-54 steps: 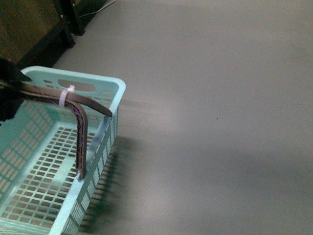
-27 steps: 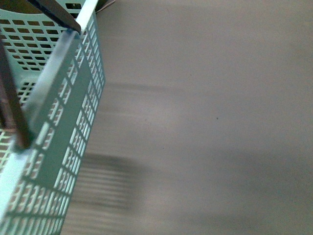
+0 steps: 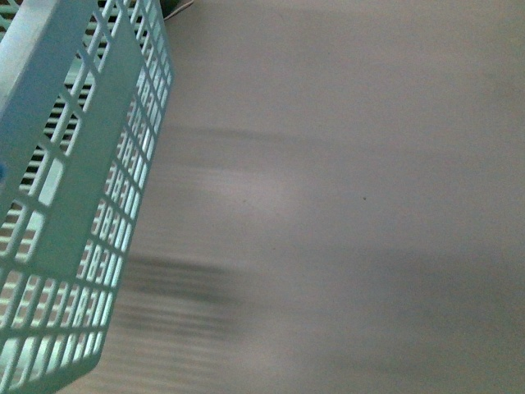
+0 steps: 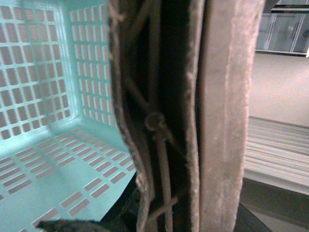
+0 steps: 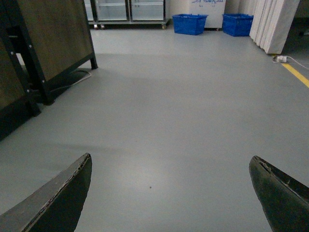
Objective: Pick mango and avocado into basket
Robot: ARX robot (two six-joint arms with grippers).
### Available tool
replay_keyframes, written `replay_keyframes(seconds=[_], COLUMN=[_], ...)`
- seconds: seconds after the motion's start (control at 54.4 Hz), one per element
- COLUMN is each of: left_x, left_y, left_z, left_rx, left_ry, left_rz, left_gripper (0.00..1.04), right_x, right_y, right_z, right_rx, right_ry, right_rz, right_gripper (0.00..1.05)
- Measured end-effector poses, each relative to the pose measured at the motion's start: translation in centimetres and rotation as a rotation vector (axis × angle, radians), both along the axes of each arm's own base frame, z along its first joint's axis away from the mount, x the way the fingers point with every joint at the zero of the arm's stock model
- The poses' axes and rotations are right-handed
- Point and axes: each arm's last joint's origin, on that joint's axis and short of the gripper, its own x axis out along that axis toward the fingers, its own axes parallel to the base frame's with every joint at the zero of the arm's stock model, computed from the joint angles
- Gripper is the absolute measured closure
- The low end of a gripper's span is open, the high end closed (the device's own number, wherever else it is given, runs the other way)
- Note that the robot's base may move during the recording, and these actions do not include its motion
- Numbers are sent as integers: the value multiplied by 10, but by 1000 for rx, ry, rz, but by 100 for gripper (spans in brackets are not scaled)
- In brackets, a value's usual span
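Note:
The turquoise lattice basket (image 3: 74, 205) fills the left edge of the front view, tilted and raised off the grey floor. In the left wrist view its empty slotted inside (image 4: 48, 106) shows behind the brownish-mauve handle (image 4: 227, 111), which runs from top to bottom of the picture. My left gripper (image 4: 178, 212) is shut on that handle. My right gripper (image 5: 169, 193) hangs open over bare floor, with nothing between its fingers (image 5: 63, 198). No mango or avocado is in view. Neither arm shows in the front view.
A dark wooden cabinet on black legs (image 5: 43, 53) stands at the left of the right wrist view. Two blue crates (image 5: 190, 23) and glass-door units sit at the far wall. A yellow floor line (image 5: 297, 75) runs nearby. Grey floor (image 3: 353, 205) spreads beside the basket.
The basket has risen and swung toward the camera in the front view. A second ago it sat low with handle and inside visible; now only its slotted side wall shows.

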Motion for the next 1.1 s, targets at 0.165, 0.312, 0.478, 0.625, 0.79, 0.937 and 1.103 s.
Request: replay_keyframes(seconds=[0.165,0.312,0.478,0.625,0.79,0.937,1.103], left_x=[0,0,0,0,0,0,0], left_y=[0,0,0,0,0,0,0], left_z=[0,-1,-1,-1,-1,-1,-1], left_rx=[1,1,1,1,1,0,0], left_ry=[3,7,6,6,6,6,6], left_rz=[1,2,3,3,3,3,3], left_gripper=[89,89,89,89,89,89,89], right_x=[0,0,0,0,0,0,0], right_y=[0,0,0,0,0,0,0], right_z=[0,0,0,0,0,0,0], right_rx=[0,0,0,0,0,0,0], right_ry=[0,0,0,0,0,0,0], right_rz=[0,0,0,0,0,0,0], right_gripper=[9,9,9,9,9,9,9])
